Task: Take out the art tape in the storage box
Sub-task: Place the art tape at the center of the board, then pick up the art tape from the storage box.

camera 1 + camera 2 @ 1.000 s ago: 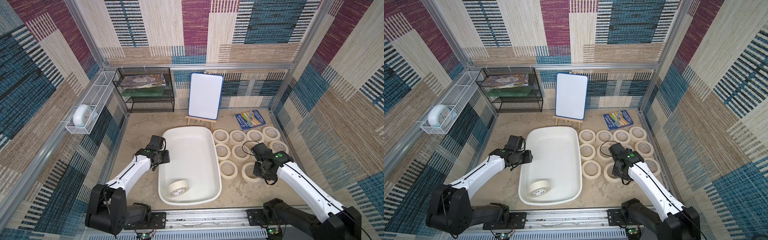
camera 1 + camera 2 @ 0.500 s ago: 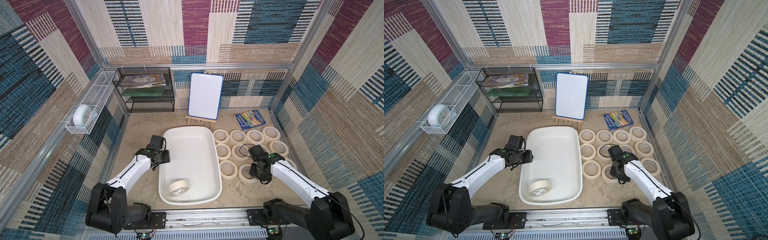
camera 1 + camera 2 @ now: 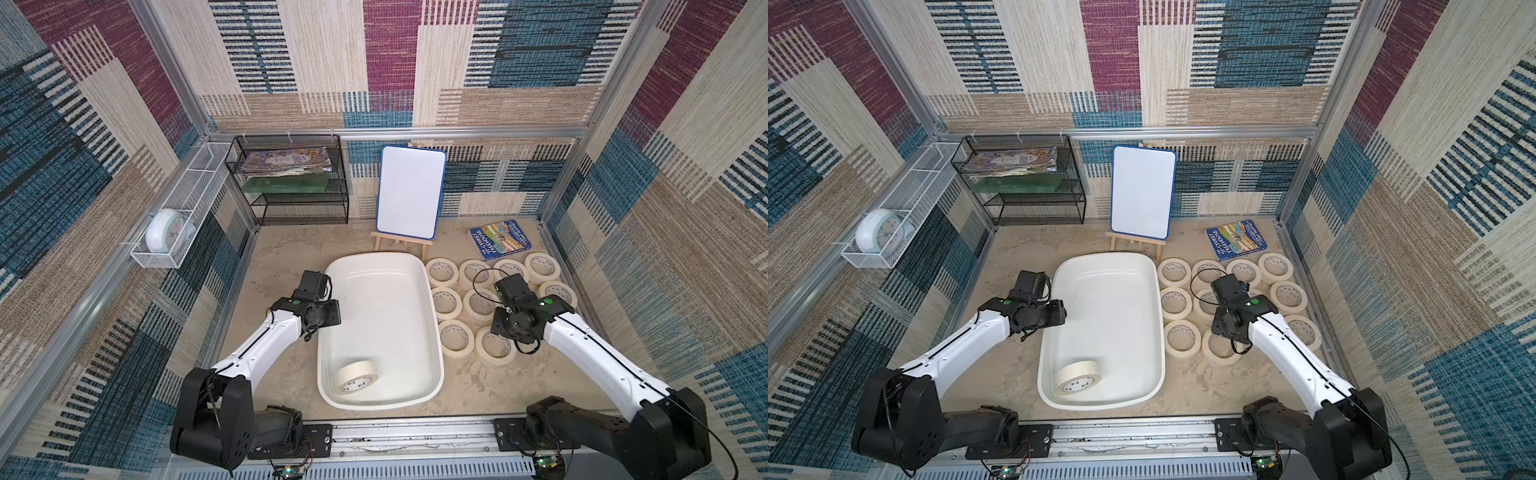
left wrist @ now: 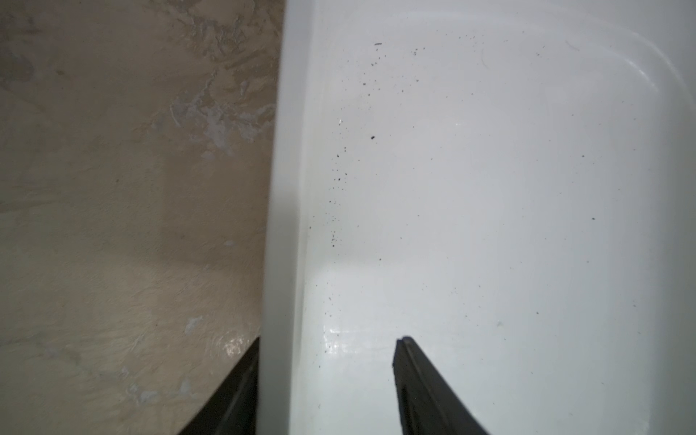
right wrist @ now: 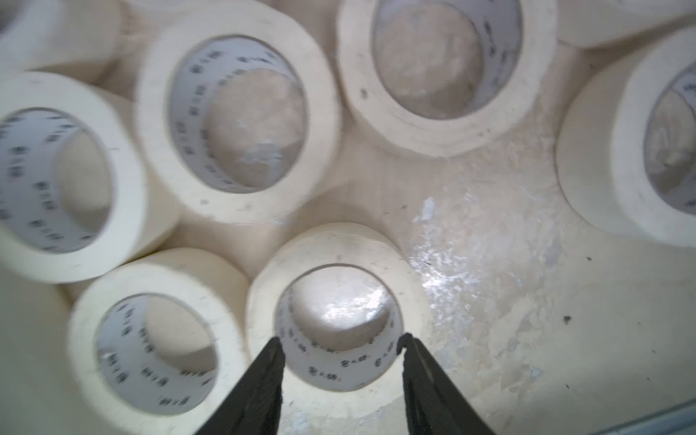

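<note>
The white storage box (image 3: pixel 382 307) (image 3: pixel 1108 307) lies mid-table, and one cream art tape roll (image 3: pixel 357 376) (image 3: pixel 1077 376) leans in its near corner. Several more rolls (image 3: pixel 444 270) lie flat on the table to the right of the box. My right gripper (image 5: pixel 341 339) (image 3: pixel 505 328) is open just above the nearest of them (image 5: pixel 339 244) (image 3: pixel 494 347), fingers either side of its hole, gripping nothing. My left gripper (image 4: pixel 329 341) (image 3: pixel 328 318) straddles the box's left rim (image 4: pixel 282 226), one finger outside and one inside, with a gap to the wall.
Behind the box stands a whiteboard on a small easel (image 3: pixel 409 191). A blue book (image 3: pixel 500 240) lies at the back right and a black mesh shelf (image 3: pixel 291 183) at the back left. A white wire basket with a clock (image 3: pixel 166 230) hangs on the left wall.
My right gripper's jaws have opened over the roll on the table, after the arm dipped slightly toward it. The left arm and the roll in the box have not moved.
</note>
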Controlling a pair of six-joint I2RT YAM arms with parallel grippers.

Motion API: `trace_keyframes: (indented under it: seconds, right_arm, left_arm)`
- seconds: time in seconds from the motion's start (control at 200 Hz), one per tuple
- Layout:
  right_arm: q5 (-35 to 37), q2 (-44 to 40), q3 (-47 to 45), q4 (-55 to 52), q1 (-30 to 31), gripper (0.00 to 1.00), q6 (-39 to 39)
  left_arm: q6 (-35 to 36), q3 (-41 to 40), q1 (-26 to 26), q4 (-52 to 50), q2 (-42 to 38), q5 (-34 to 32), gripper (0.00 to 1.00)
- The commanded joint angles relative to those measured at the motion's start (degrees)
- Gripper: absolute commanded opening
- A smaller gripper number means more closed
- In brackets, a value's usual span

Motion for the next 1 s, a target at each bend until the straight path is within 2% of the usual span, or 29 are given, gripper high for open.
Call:
trace_keyframes:
  seconds: [0.0,0.225,0.471,0.666,0.736,0.756,0.796,0.996]
  right_arm:
    - [-8.5,-1.2,2.9,5.8,3.6,0.55,-5.2]
    - [-14.2,11.3,11.1,12.6,23.4,0.55,-15.2]
    - [-23.3,21.4,18.5,17.7,35.0,0.59,-22.4]
    - [-25.6,27.3,22.2,18.6,41.0,0.61,-25.7]
    - [-26.6,28.0,22.4,19.6,41.7,0.69,-26.7]
    - [-26.9,28.2,22.5,19.8,41.8,0.86,-27.0]
    - [-26.9,28.5,22.6,19.9,42.4,1.00,-27.8]
    - [-29.3,28.8,19.2,23.9,44.3,0.99,-29.6]
  left_arm:
    - [0.1,0.2,0.0,0.9,-0.8,0.7,0.57]
    - [-0.3,0.8,0.0,-0.1,-1.2,1.2,0.58]
    - [-0.3,2.0,0.0,-3.3,-3.7,0.4,0.59]
    - [-0.1,3.1,0.0,-4.9,-3.9,0.1,0.59]
    - [0.0,3.3,0.0,-5.5,-4.9,-0.2,0.59]
    - [0.0,3.3,0.0,-5.8,-5.2,-0.3,0.59]
    - [0.0,3.4,0.0,-6.2,-5.9,-0.8,0.59]
    - [-0.3,3.4,0.0,-7.8,-8.6,-1.8,0.59]
